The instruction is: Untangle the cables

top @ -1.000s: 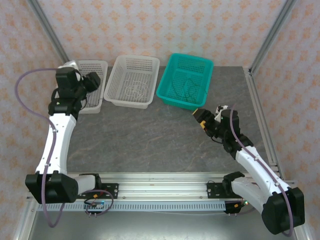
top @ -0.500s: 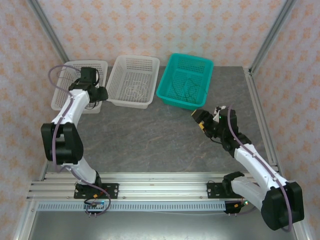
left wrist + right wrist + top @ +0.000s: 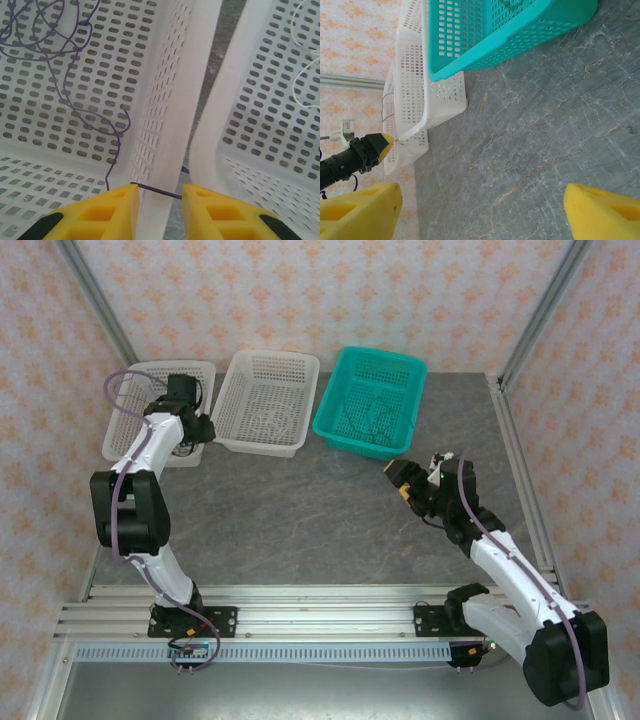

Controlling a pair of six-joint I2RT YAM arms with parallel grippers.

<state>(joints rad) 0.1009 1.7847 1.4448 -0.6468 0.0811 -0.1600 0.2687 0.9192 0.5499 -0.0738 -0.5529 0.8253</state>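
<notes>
A thin purple cable (image 3: pixel 65 95) lies looped in the left white basket (image 3: pixel 175 100). One strand of it crosses that basket's right rim and runs straight between my left gripper's (image 3: pixel 157 192) yellow fingertips. The jaws stand apart astride the rim, not pinched on the strand. A white cable (image 3: pixel 302 75) lies in the middle white basket (image 3: pixel 300 400). Thin green cables (image 3: pixel 368 418) sit in the teal basket (image 3: pixel 335 425). My right gripper (image 3: pixel 405 480) hovers over the grey table in front of the teal basket, wide open and empty (image 3: pixel 482 210).
The three baskets stand side by side along the back of the table (image 3: pixel 300 520). The left and middle baskets have a narrow gap between their rims. Metal frame posts rise at the back corners.
My left arm has swung down and settled at the left basket's right rim, and its jaws have narrowed. The right gripper has barely moved.
</notes>
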